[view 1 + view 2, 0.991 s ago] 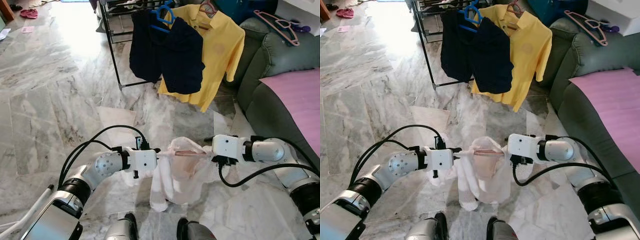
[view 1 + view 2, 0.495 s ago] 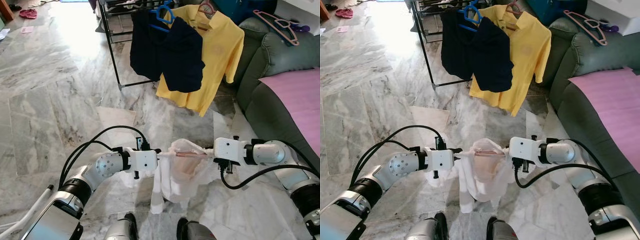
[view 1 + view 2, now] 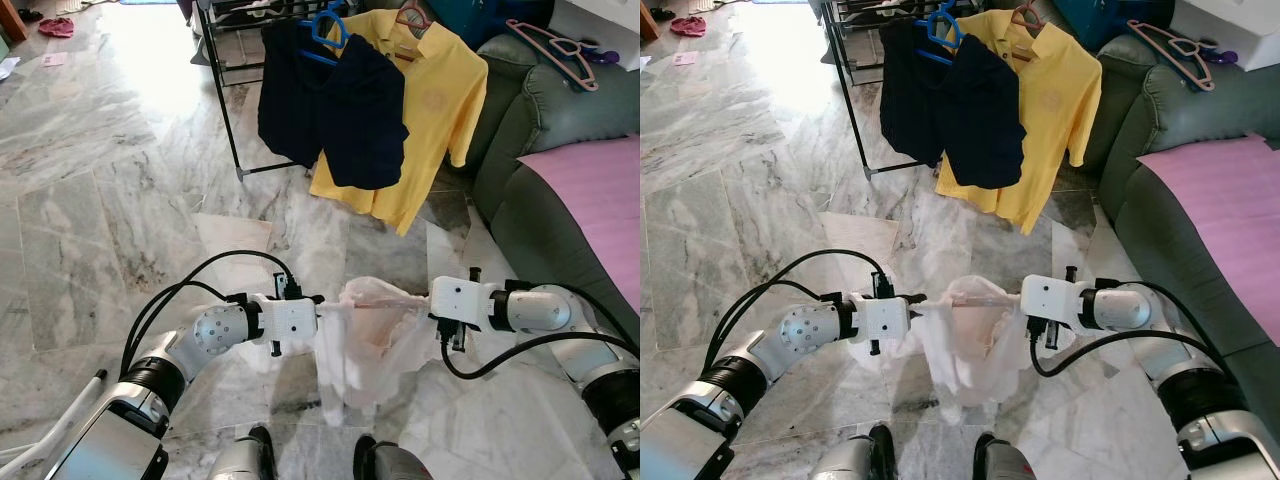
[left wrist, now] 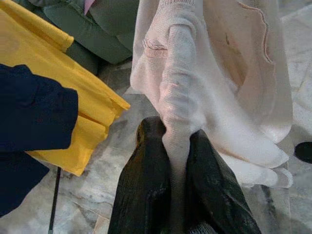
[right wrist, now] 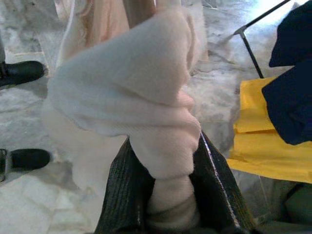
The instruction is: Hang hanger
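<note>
A pale pink sweater (image 3: 372,345) hangs stretched between my two grippers just above the marble floor, in front of my feet. A thin pinkish hanger bar (image 3: 378,306) shows inside its neckline. My left gripper (image 3: 318,311) is shut on the sweater's left shoulder, and the left wrist view shows the knit pinched between its black fingers (image 4: 146,195). My right gripper (image 3: 426,312) is shut on the right shoulder, with bunched fabric (image 5: 146,97) wedged between its fingers (image 5: 217,195). Ahead stands the black clothes rack (image 3: 226,110).
On the rack hang a navy garment (image 3: 335,105) on a blue hanger (image 3: 328,25) and a yellow polo shirt (image 3: 435,110). A grey-green sofa (image 3: 545,215) with a purple cloth (image 3: 600,190) runs along the right; a pink hanger (image 3: 560,48) lies on its back.
The sweater's dangling sleeves have swung from the left toward the middle and bunched up. The right gripper has drifted a little to the right. Both grips are unchanged.
</note>
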Controlling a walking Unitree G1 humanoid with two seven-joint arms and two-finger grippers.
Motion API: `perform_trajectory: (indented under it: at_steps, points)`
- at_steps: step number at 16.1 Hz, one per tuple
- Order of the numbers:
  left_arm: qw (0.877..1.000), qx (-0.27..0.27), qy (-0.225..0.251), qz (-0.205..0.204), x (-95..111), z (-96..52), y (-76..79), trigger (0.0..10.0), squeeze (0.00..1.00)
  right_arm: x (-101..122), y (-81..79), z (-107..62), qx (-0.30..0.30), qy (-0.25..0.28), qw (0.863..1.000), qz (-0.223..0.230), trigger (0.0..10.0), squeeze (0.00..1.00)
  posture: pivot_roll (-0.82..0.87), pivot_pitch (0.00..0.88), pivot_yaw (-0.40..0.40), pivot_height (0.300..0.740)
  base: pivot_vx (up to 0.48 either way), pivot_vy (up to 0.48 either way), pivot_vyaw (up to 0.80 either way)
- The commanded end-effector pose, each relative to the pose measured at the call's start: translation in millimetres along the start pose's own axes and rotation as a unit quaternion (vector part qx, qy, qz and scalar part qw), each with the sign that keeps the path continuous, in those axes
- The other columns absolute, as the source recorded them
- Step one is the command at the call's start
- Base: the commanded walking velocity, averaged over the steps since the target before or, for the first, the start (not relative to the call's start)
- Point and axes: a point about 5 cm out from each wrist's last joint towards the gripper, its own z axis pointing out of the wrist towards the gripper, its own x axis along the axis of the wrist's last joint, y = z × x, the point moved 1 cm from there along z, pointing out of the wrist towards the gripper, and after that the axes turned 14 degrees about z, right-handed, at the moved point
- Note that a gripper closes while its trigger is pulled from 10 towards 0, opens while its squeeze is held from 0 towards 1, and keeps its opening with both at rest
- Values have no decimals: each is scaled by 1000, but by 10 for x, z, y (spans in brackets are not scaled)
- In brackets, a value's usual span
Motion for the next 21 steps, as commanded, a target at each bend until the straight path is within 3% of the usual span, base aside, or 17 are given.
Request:
perform_trajectory:
  at_steps: [1, 2, 3, 4, 5, 10, 14, 16, 18, 21]
  points:
    - [1000, 4, 11, 9, 27, -2, 12, 0, 0, -37, 34, -30, -20, 6, 1000, 15, 0, 0, -69, 202, 19, 740, 0, 0, 0]
    - [1000, 8, 12, 9, 29, -3, 10, 0, 0, -43, 36, -30, -22, 7, 1000, 15, 0, 0, -69, 201, 19, 740, 0, 0, 0]
    - [999, 27, 10, 17, 28, -7, -29, 1137, 0, -47, 42, -35, -24, 7, 1000, 15, 0, 0, -70, 198, 20, 740, 0, 0, 0]
    - [999, 46, 8, 1, 21, -5, -80, 10000, 596, -51, 51, -40, -27, 7, 1000, 14, 0, 0, -70, 198, 21, 740, 0, 0, 0]
    - [998, 63, 5, -7, 17, -2, -129, 10000, 1000, -56, 62, -42, -30, 6, 999, 14, 0, 0, -71, 192, 19, 740, 0, 0, 0]
    - [983, 180, 29, -5, 96, -36, -401, 10000, 1000, -102, 77, -37, -53, 3, 999, 12, 0, 0, -76, 177, 13, 740, 0, 0, 0]
    - [982, 183, 48, -20, 116, -57, -336, 10000, 1000, -194, 93, -4, -97, -8, 995, 35, 0, 0, -72, 176, 10, 740, 0, 0, 0]
    - [976, 204, 16, -71, -3, -103, -227, 10000, 1000, -279, 73, 63, -141, -12, 987, 73, 0, 0, -79, 170, 5, 740, 0, 0, 0]
    - [958, 243, -27, -150, -142, -139, -133, 10000, 1000, -334, 42, 104, -169, -9, 980, 103, 0, 0, -80, 166, 2, 740, 0, 0, 0]
    - [896, 305, -129, -295, -423, -252, 136, 10000, 1000, -443, -57, 190, -224, -4, 962, 156, 0, 0, -84, 158, -3, 740, 0, 0, 0]
